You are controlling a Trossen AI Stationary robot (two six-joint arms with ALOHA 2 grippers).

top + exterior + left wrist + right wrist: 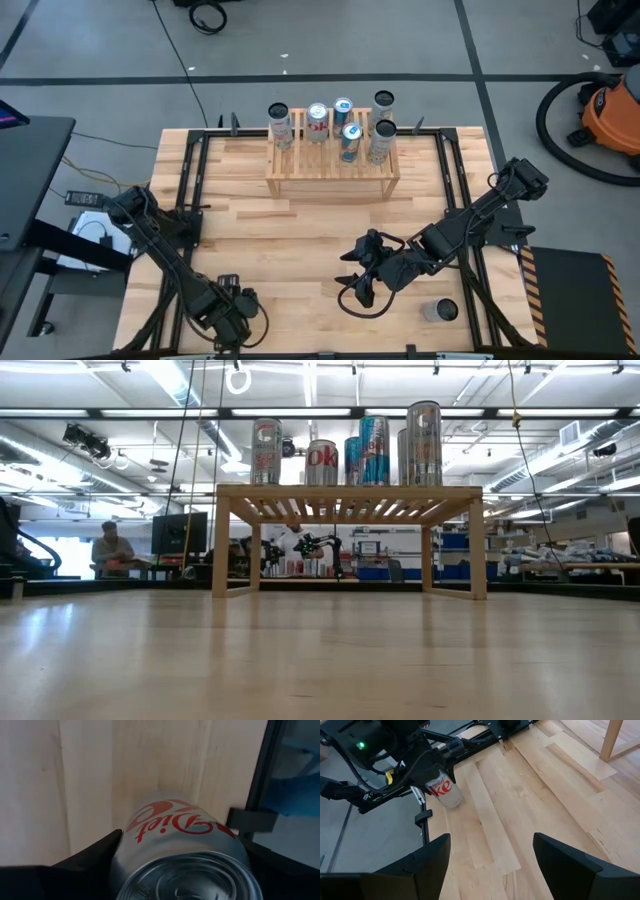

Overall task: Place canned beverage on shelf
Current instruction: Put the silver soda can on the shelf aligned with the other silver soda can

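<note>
A silver Diet Coke can [442, 790] stands near the table's near left corner. My left gripper [427, 767] comes down over it and is shut on it. In the left wrist view the can [180, 840] fills the space between the fingers, its lid toward the camera. In the high view the left gripper [232, 315] hides the can. The wooden shelf [330, 165] stands at the table's far middle with several cans on its slatted top [345, 490]. My right gripper [490, 855] hangs open over the table's near right part [355, 280], nothing between its fingers. My left gripper pinches the can's side wall near its upper end [125, 855] between its two fingers [95, 857], one on each side. The fingers come from above, pointing down. The can is upright with its base [451, 802] on the table.
Another can [440, 311] stands near the table's near right corner, beside the right arm. Black rails [190, 190] run along the table's left and right sides. Bare wood lies between the grippers and the shelf. The room beyond holds a vacuum cleaner [600, 110] and a seated person [112, 548].
</note>
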